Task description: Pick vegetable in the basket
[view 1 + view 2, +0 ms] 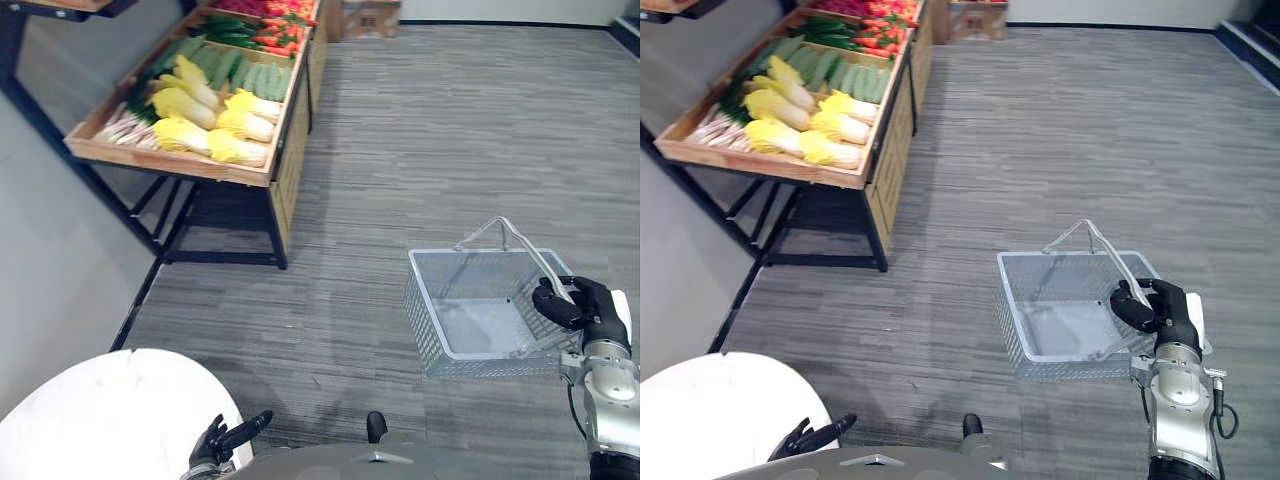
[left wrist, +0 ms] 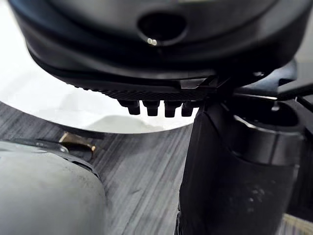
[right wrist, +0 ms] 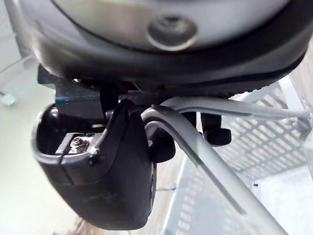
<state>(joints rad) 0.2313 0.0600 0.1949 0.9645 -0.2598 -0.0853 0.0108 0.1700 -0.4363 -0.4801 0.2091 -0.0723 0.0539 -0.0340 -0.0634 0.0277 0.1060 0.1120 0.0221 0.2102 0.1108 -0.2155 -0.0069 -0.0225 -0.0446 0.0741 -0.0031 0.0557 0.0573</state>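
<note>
An empty grey plastic basket (image 1: 424,310) hangs low over the grey floor on my right. My right hand (image 1: 582,304) is shut on its raised handle (image 1: 519,244); in the right wrist view the thumb (image 3: 117,166) curls under the handle bars (image 3: 210,156). The vegetables lie far off at the upper left on a sloped wooden stand (image 1: 170,160): yellow napa cabbages (image 1: 215,120), green cucumbers (image 1: 240,70) and red ones (image 1: 275,35) behind. My left hand (image 1: 230,437) hangs low at the bottom edge, fingers straight, holding nothing.
The stand rests on black metal legs (image 1: 275,225) against a grey wall (image 1: 50,240). A white round surface (image 1: 100,410) lies at the lower left beside my left hand. A cardboard box (image 1: 365,18) stands at the far end of the striped carpet (image 1: 420,150).
</note>
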